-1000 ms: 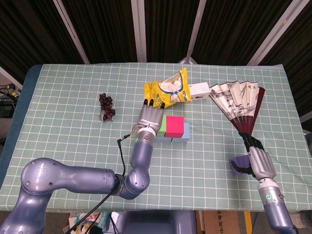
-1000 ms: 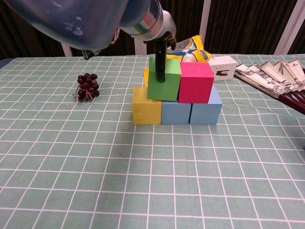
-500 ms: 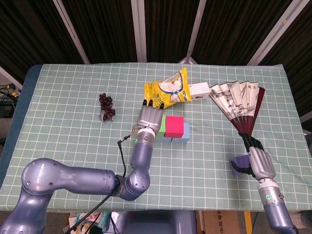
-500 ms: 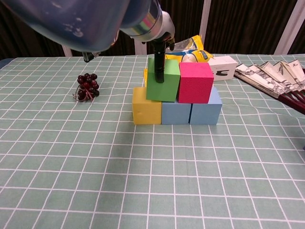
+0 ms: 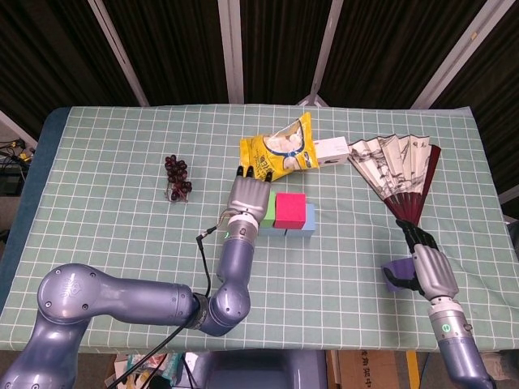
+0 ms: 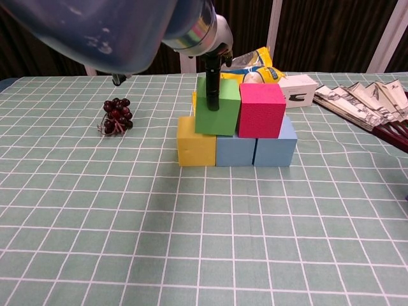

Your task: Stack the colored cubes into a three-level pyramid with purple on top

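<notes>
Under my left hand [image 5: 249, 197] the green cube [image 6: 217, 106] is looking matt and foamy; beyond my fingertips a glossy plastic snack bag [image 5: 280, 150] is shining on woven checked cloth [image 5: 105, 219].

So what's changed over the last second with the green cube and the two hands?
The left hand has nudged the green foam cube slightly leftward on the second level, opening a thin gap beside the pink foam cube; its dark finger still rests against the cube's front. The right hand still holds the purple cube near the table edge. The bottom row hasn't moved.
</notes>
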Available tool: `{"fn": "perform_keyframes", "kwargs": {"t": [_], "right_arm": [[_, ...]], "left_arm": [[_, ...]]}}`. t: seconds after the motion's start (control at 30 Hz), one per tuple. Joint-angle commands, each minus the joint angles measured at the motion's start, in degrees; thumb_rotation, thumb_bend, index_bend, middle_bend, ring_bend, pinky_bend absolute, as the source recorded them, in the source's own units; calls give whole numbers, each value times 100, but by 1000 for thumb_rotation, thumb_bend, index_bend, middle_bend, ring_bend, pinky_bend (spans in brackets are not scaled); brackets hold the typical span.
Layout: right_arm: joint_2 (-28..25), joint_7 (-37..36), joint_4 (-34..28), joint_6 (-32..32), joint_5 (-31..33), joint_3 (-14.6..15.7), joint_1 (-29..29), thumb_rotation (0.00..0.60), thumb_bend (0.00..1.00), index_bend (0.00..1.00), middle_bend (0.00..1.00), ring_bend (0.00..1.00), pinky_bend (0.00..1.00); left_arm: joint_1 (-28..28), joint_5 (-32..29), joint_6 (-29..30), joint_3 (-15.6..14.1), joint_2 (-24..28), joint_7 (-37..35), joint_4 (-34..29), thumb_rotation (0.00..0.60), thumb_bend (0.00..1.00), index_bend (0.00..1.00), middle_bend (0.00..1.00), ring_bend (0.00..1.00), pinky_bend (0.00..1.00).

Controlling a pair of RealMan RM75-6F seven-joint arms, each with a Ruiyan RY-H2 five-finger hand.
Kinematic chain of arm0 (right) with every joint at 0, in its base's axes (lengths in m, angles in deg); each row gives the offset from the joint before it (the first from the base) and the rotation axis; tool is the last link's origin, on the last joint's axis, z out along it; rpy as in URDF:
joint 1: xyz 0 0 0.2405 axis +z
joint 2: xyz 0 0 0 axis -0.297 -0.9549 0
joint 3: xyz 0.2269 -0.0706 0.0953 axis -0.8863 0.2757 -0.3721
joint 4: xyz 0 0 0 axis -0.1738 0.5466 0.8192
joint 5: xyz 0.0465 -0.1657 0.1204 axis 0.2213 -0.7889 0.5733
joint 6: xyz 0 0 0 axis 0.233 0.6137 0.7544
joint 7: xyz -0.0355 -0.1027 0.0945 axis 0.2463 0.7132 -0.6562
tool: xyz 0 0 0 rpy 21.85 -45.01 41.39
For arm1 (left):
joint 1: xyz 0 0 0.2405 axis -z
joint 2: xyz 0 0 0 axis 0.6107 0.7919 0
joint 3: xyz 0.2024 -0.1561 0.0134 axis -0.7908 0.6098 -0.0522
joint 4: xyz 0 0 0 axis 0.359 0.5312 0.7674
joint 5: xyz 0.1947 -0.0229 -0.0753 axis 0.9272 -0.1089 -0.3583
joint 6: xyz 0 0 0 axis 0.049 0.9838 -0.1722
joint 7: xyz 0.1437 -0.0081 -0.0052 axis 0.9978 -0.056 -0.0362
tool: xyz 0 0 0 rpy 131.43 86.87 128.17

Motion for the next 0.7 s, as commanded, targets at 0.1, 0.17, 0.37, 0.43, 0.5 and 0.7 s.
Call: {"fn": "perform_keyframes", "kwargs": {"t": [0.1, 0.17, 0.37, 0.43, 0.5, 0.7], "right_arm": [[-5, -10, -2, -1, -3, 0, -1, 600, 339, 0, 61, 0, 0], [-8, -17, -2, -7, 1, -2, 1, 600, 339, 0, 61, 0, 0], [-24, -33, -19, -4, -4, -3, -4, 600, 339, 0, 61, 0, 0], [-23, -35, -20, -7, -4, -5, -2, 600, 339, 0, 61, 0, 0], [-23, -38, -19, -7, -6, -6, -1, 600, 339, 0, 61, 0, 0], [-27, -46, -32, -5, -32, 2, -4, 600, 339, 0, 61, 0, 0]], "left_arm": [[-10, 36, 77, 14, -27, 4, -3, 600, 421, 0, 393, 39, 0], [-11, 54, 127, 24, -42, 0, -13, 600, 421, 0, 394, 39, 0], [-38, 57, 236, 48, -66, 26, -59, 600, 421, 0, 395, 39, 0], [-50, 62, 261, 54, -69, 32, -68, 600, 422, 0, 395, 39, 0], [-60, 72, 275, 60, -72, 31, -78, 600, 422, 0, 395, 39, 0], [-92, 118, 308, 82, -96, 24, -92, 600, 421, 0, 395, 39, 0]]}}
